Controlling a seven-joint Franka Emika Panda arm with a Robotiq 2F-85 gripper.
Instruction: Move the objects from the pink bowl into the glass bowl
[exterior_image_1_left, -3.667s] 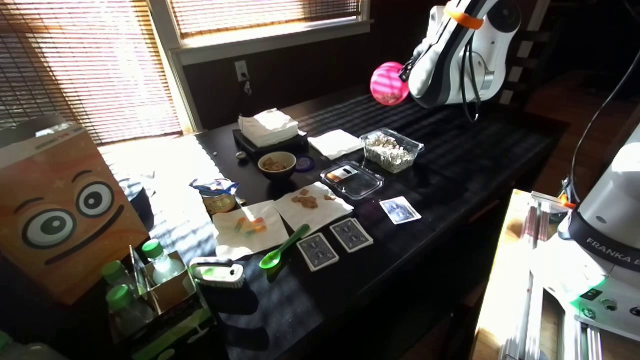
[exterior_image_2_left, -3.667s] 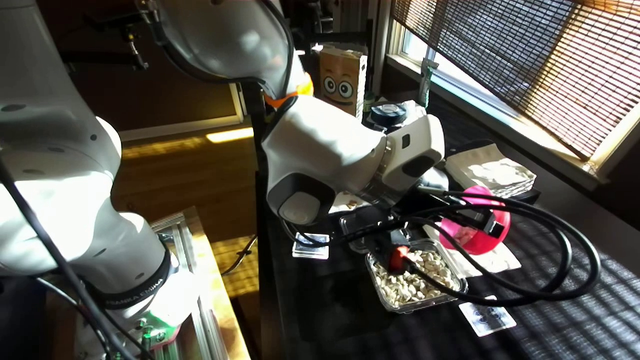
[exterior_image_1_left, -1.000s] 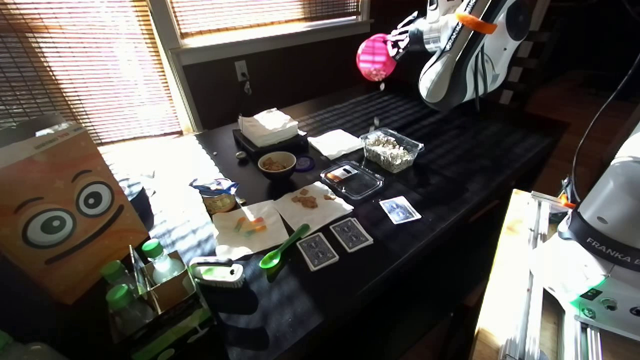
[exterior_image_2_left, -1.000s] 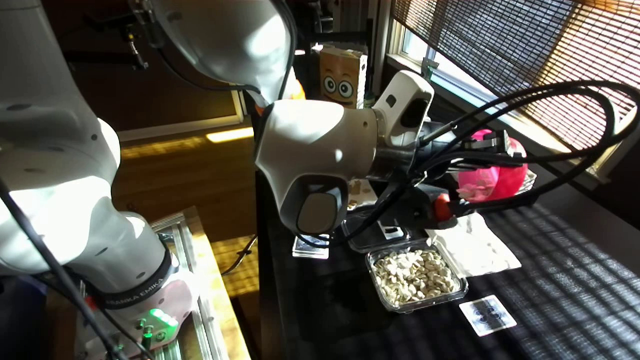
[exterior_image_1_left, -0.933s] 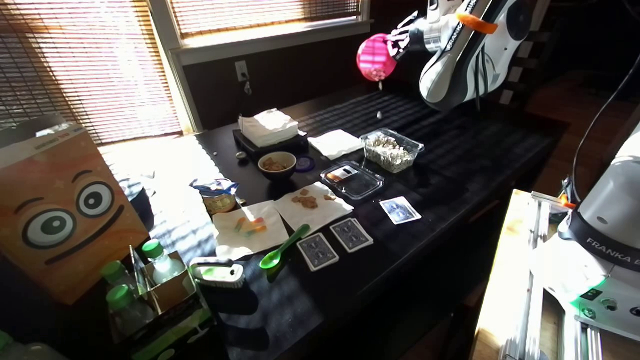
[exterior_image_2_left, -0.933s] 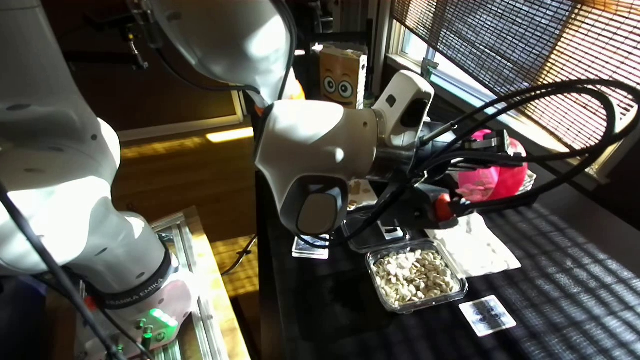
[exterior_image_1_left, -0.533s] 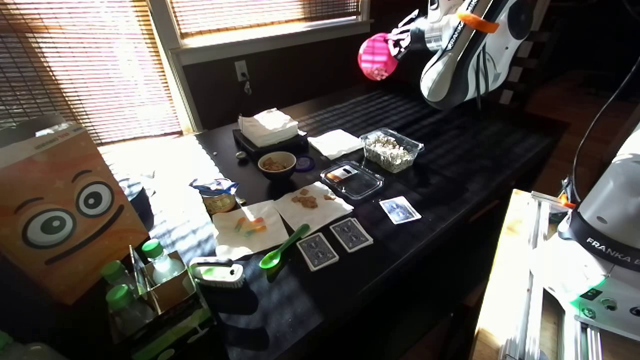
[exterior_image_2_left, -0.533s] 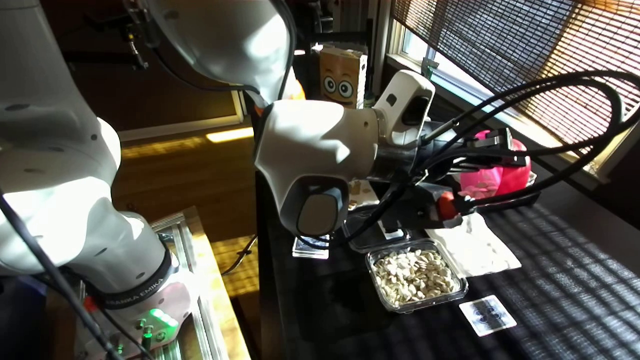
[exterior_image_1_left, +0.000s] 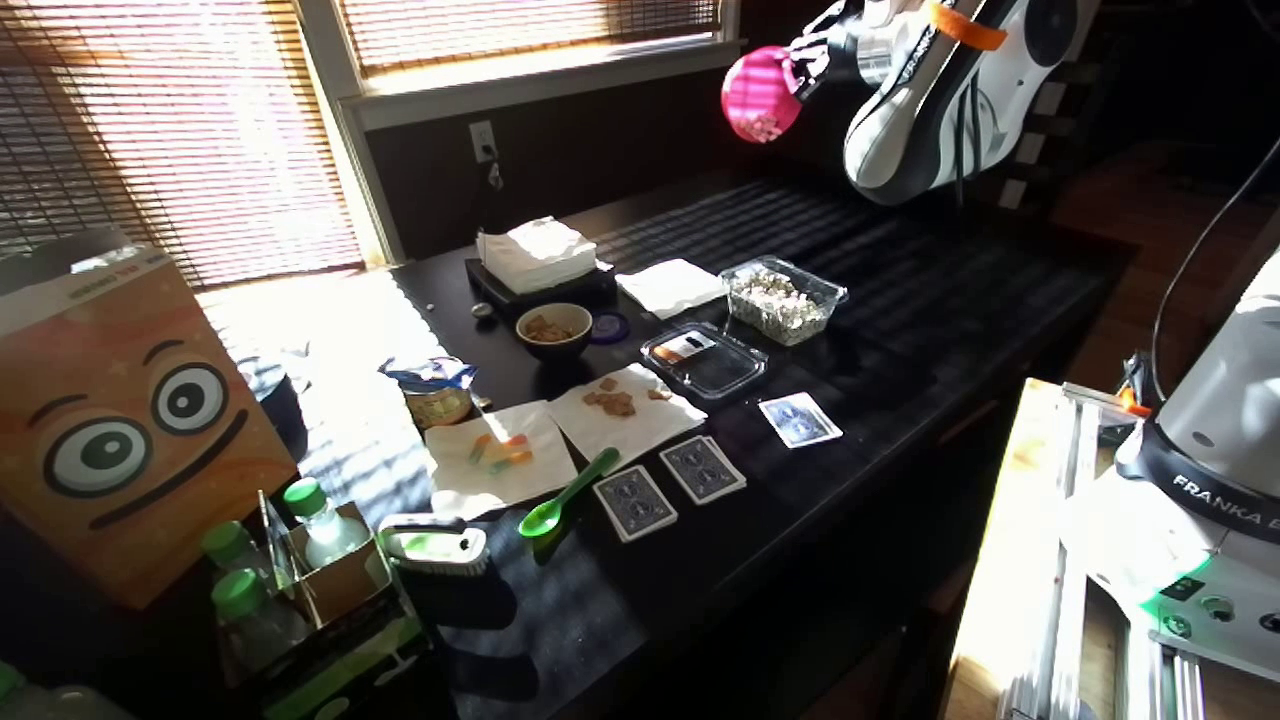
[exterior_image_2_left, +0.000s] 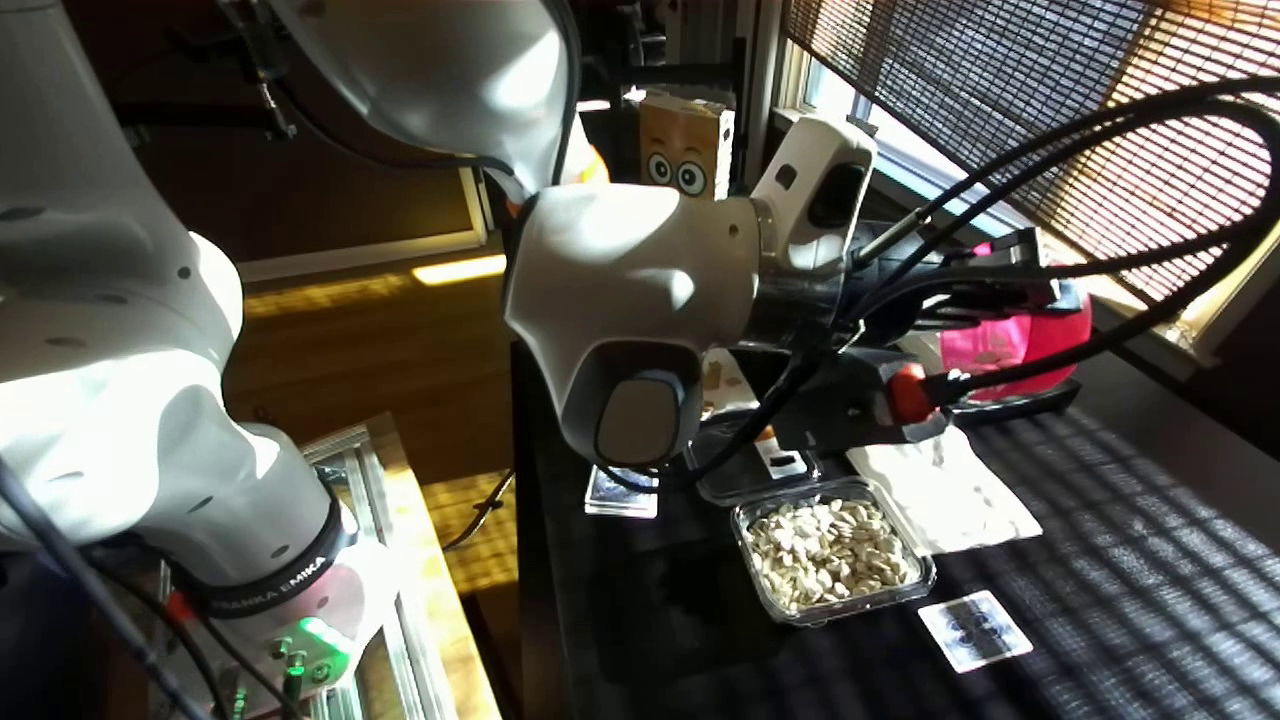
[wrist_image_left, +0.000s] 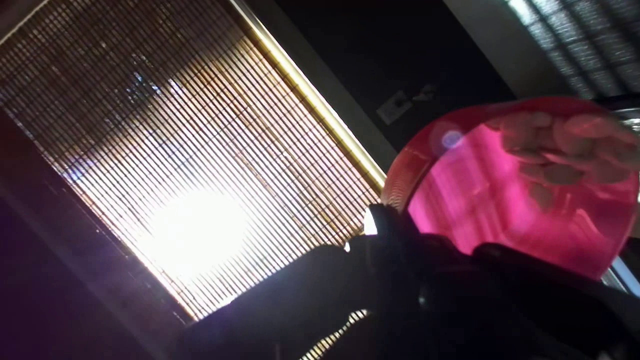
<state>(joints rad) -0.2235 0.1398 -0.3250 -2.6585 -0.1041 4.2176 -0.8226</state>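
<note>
The pink bowl (exterior_image_1_left: 750, 88) is held in the air, tipped on its side, above and behind the glass bowl (exterior_image_1_left: 822, 322) in an exterior view. Pale seeds (wrist_image_left: 575, 145) lie along its lower wall in the wrist view. My gripper (exterior_image_1_left: 802, 72) is shut on the bowl's rim; its dark fingers (wrist_image_left: 395, 222) pinch the rim in the wrist view. In an exterior view the arm's cables partly cover the pink bowl (exterior_image_2_left: 1060, 345). The glass bowl (exterior_image_2_left: 925, 578) stands on the table, filled with pale seeds (exterior_image_2_left: 830, 550).
A clear lid (exterior_image_1_left: 735, 375), napkins (exterior_image_1_left: 668, 288) and playing cards (exterior_image_1_left: 800, 420) lie around the glass bowl. A dark bowl with brown pieces (exterior_image_1_left: 555, 345) and a napkin holder (exterior_image_1_left: 540, 290) stand toward the window. Loose cables (exterior_image_2_left: 1210, 240) loop around the gripper.
Over 3.7 s the pink bowl has risen. About 1 s ago seeds were falling from it; no falling seeds show now. Since half a second ago it has risen a little more.
</note>
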